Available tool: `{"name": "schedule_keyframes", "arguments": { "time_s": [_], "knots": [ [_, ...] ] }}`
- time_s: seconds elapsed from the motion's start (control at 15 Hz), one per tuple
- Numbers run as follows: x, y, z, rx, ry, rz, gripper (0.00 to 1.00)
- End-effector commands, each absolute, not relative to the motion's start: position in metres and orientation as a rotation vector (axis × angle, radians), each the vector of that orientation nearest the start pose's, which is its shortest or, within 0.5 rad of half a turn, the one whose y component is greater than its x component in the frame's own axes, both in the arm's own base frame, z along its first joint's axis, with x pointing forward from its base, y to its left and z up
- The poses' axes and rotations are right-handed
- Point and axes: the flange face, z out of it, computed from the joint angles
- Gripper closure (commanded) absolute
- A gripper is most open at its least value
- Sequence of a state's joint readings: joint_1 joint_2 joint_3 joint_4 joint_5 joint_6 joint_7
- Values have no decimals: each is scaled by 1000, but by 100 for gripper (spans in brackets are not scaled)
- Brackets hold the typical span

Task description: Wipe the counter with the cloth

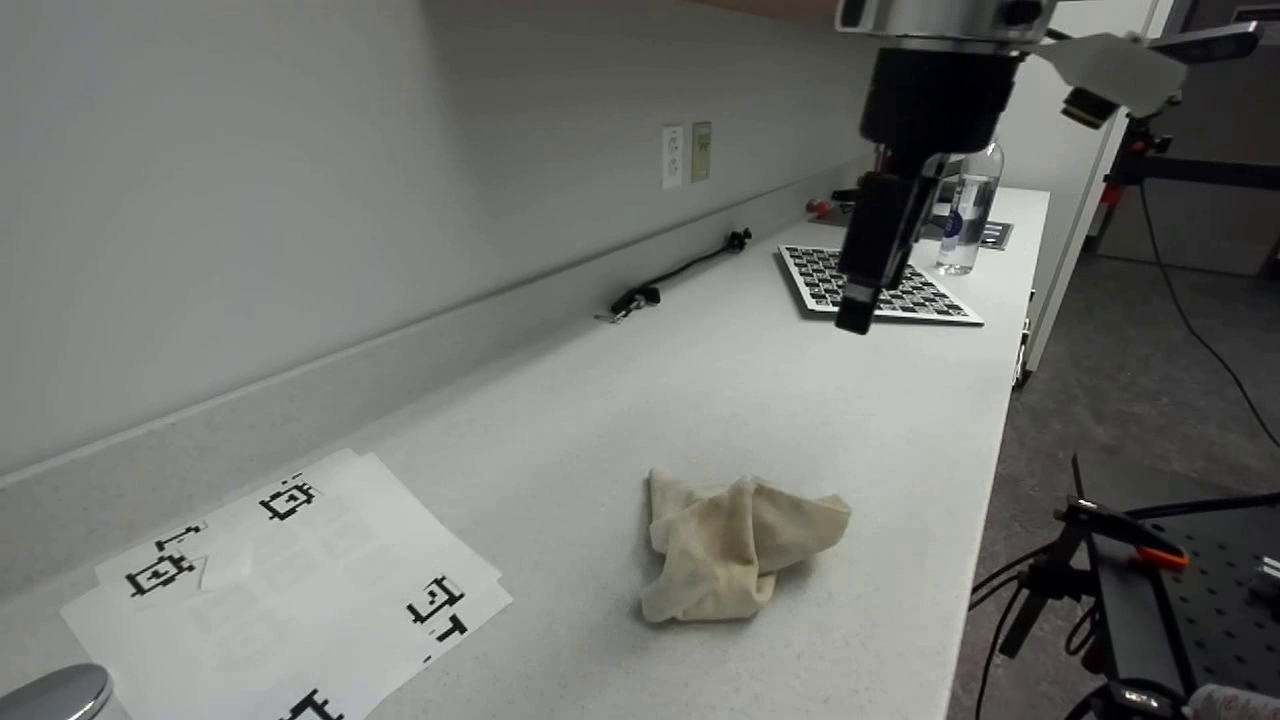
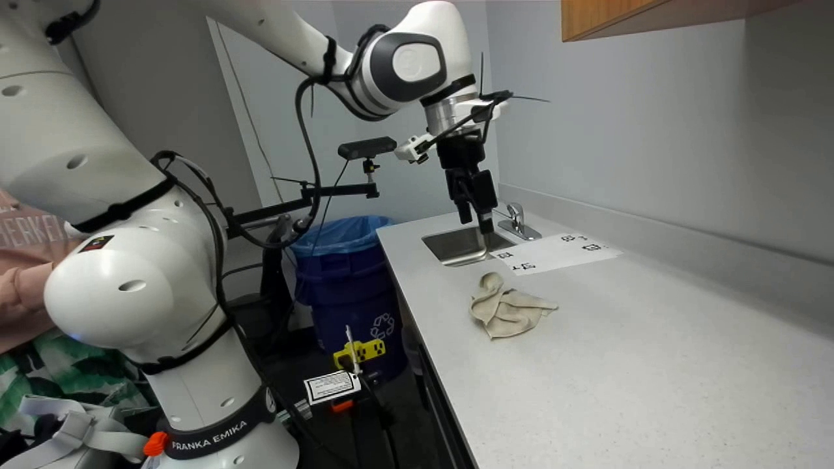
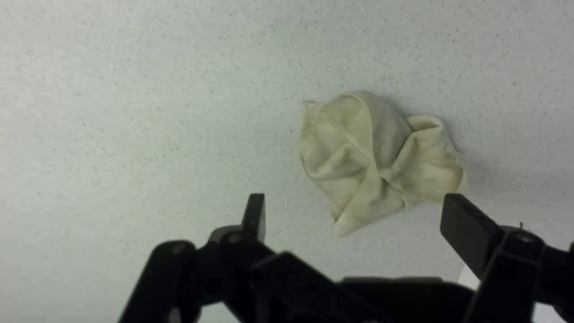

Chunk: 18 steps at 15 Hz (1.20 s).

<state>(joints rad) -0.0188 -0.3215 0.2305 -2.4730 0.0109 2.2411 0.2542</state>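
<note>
Base [image 2: 241,449]: white, cut off by the lower edge in an exterior view.
Shoulder [image 2: 117,293]: rounded joint above the base, set up and to the left of it.
Upper arm [image 2: 78,140]: thick, leaning up toward the left edge.
Forearm [image 2: 280,29]: in from the top edge, sloping down to the right.
Wrist [image 2: 414,62]: bent, the silver flange [image 2: 443,117] facing downward.
Gripper [image 2: 475,220]: black, pointing down with a slight tilt in both exterior views.
Fingers [image 3: 471,233]: spread well apart in the wrist view.
Fingertip [image 1: 855,315]: squared, lowest part of the arm in an exterior view.
</note>
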Motion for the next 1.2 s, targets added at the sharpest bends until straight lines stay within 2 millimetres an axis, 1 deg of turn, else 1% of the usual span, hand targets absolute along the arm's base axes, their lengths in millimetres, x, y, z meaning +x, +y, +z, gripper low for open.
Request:
{"name": "schedule_keyframes", "arguments": {
  "time_s": [0.0,0.13,0.2,0.33,0.73,0.8,0.93,1.13],
  "knots": [
    [448,98,411,-3169,72,-125,0],
    [474,102,402,-3153,56,-87,0],
    [481,103,397,-3148,55,-73,0],
    [486,103,395,-3145,54,-64,0],
    [488,103,396,-3145,52,-71,0],
    [490,99,386,-3146,46,-57,0],
    [488,99,371,-3139,42,-28,0],
    [487,100,342,-3131,32,26,0]
  ]
}}
